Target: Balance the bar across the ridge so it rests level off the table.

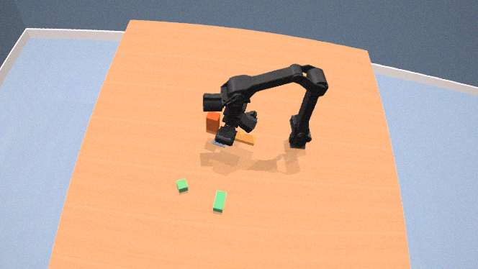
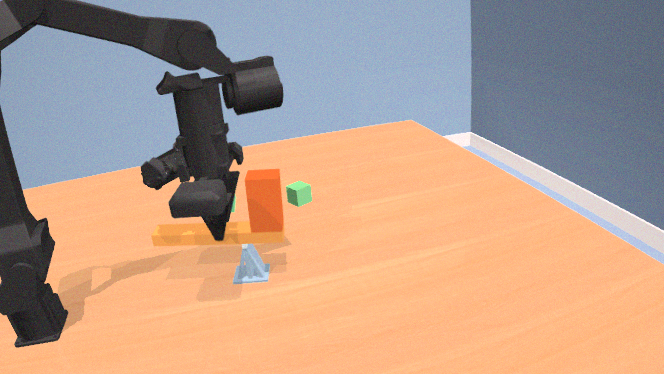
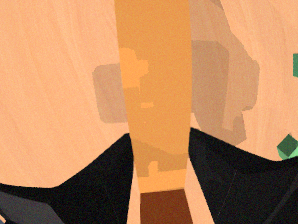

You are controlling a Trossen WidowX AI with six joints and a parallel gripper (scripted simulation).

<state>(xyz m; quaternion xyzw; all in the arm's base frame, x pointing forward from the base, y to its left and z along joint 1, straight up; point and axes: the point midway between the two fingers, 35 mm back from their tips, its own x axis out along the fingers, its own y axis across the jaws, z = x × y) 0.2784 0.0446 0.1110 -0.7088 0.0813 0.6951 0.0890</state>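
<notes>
Orange bar (image 1: 246,138) (image 2: 175,235) (image 3: 155,65), held clear of the table (image 1: 288,223) (image 2: 425,280) (image 3: 50,75) and roughly level in the exterior view. Gripper (image 1: 226,138) (image 2: 219,236) (image 3: 158,136) is grasping it, one finger on each long side, at about its middle. The red-orange block (image 1: 213,122) (image 2: 265,202) (image 3: 164,207) stands upright on the bar, just beside the fingers. Pale blue ridge (image 1: 219,143) (image 2: 251,267) stands on the table below the bar, its top very near the underside in the exterior view; contact between the two cannot be told. The ridge top lies between the fingers and the block end, as seen there; the longer part of the bar reaches towards the arm's base (image 1: 298,145) (image 2: 37,341). Green cube (image 1: 182,185) (image 2: 299,193) (image 3: 288,146) and green oblong block (image 1: 219,201) rest on the table, well apart from the ridge. Bar not released.
</notes>
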